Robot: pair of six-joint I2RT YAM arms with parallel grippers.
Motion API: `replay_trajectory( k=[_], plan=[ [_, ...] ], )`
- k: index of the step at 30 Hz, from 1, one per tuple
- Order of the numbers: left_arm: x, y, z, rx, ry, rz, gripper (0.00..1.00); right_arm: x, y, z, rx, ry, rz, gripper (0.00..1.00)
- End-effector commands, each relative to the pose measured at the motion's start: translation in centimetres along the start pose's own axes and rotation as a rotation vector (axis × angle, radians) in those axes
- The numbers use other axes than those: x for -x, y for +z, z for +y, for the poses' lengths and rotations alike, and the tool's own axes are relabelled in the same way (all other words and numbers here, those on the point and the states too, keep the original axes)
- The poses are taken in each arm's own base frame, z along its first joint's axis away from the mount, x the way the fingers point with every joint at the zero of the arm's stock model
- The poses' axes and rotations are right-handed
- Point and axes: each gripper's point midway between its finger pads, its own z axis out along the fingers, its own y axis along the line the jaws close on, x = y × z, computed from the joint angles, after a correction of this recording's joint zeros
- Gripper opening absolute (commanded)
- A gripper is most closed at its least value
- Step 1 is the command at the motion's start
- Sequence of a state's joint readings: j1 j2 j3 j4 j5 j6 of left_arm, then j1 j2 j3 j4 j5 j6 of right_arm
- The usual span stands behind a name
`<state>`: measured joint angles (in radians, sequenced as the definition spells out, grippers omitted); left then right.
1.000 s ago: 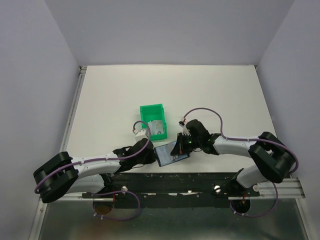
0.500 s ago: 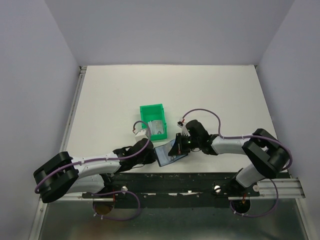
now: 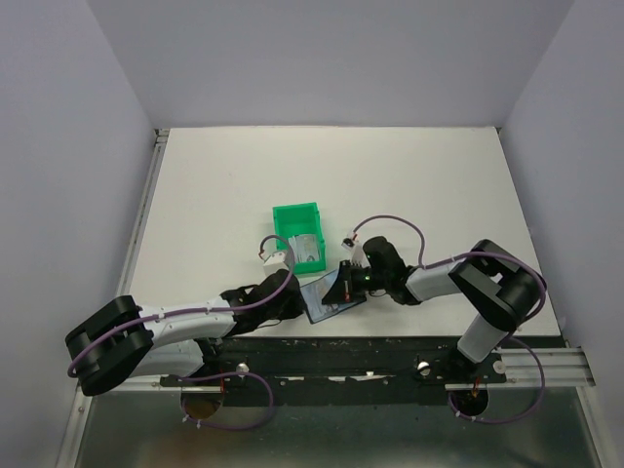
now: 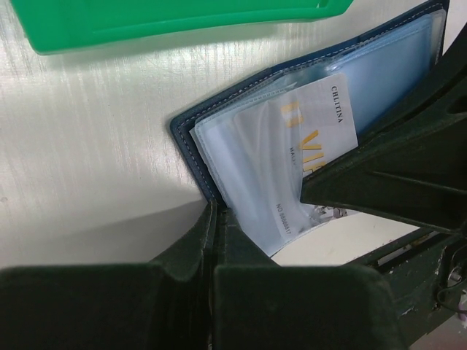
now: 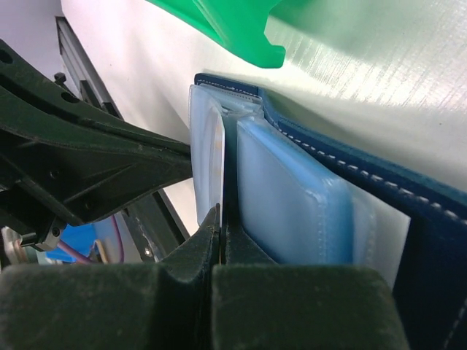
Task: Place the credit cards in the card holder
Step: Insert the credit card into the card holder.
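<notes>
The navy card holder (image 3: 327, 298) lies open near the table's front edge, its clear sleeves fanned out. My left gripper (image 3: 295, 300) is shut on its left edge; in the left wrist view the jaws (image 4: 217, 219) pinch the navy cover (image 4: 188, 135). My right gripper (image 3: 349, 285) is shut on a pale credit card (image 4: 315, 124) with faint print, which sits partly inside a clear sleeve. In the right wrist view the closed jaws (image 5: 222, 219) hold the thin pale card (image 5: 207, 153) beside the blue sleeves (image 5: 292, 189). Another pale card (image 3: 307, 248) lies in the green bin.
The green plastic bin (image 3: 295, 216) stands just behind the card holder, close to both grippers; its rim shows in the left wrist view (image 4: 168, 22) and the right wrist view (image 5: 233, 29). The table's front rail (image 3: 370, 351) runs just below the holder.
My right gripper has slid a little to the left with the card, deeper over the open holder, and its forearm has swung left. The left arm has held still.
</notes>
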<state>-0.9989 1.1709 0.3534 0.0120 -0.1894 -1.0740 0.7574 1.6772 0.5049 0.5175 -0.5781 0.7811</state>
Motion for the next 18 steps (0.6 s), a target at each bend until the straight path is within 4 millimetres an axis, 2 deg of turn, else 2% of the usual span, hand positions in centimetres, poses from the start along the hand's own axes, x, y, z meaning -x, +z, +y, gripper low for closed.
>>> replay_trajectory(
  k=[1, 6, 10, 18],
  plan=[
    [-1.3, 0.3, 0.7, 0.027, 0.024, 0.055, 0.00, -2.0, 0.4, 0.3, 0.048, 0.004, 0.060, 0.03],
    [-1.3, 0.3, 0.9, 0.033, 0.027, 0.058, 0.00, -1.6, -0.6, -0.8, -0.087, -0.014, 0.061, 0.32],
    [-1.3, 0.3, 0.8, 0.029, 0.031, 0.055, 0.00, -0.8, -1.7, -1.8, -0.223, -0.035, 0.064, 0.43],
    [-1.4, 0.3, 1.0, 0.032, 0.030, 0.056, 0.00, -0.7, -2.4, -3.0, -0.354, -0.017, 0.101, 0.52]
  ],
)
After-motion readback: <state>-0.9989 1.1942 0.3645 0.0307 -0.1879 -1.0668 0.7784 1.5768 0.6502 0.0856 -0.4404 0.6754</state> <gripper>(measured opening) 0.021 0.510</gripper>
